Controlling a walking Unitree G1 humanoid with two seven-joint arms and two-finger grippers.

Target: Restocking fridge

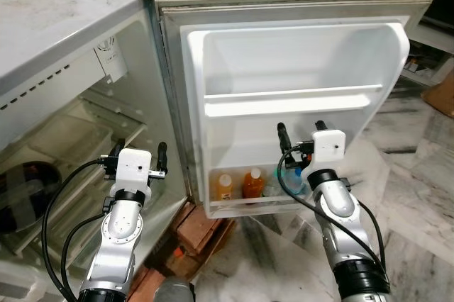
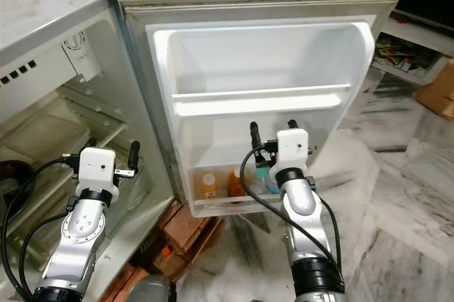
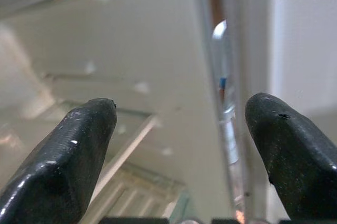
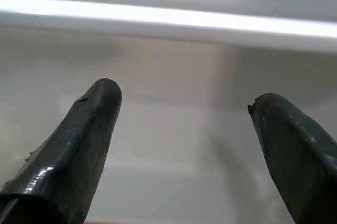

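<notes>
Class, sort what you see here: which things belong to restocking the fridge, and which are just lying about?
Part of the job:
fridge door
orange bottles on the bottom door shelf
right gripper, jaws open
left gripper, jaws open

Lying about:
open cardboard box on the floor by the fridge
cardboard box

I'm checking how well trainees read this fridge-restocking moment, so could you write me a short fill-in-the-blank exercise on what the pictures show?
1. The fridge door stands ____.
2. The two orange bottles stand in the ____ shelf of the door.
3. The right gripper has its fingers ____, holding nothing.
4. The left gripper is in front of the fridge's ____, beside the door's hinge side.

Missing words: open; bottom; open; interior
</notes>
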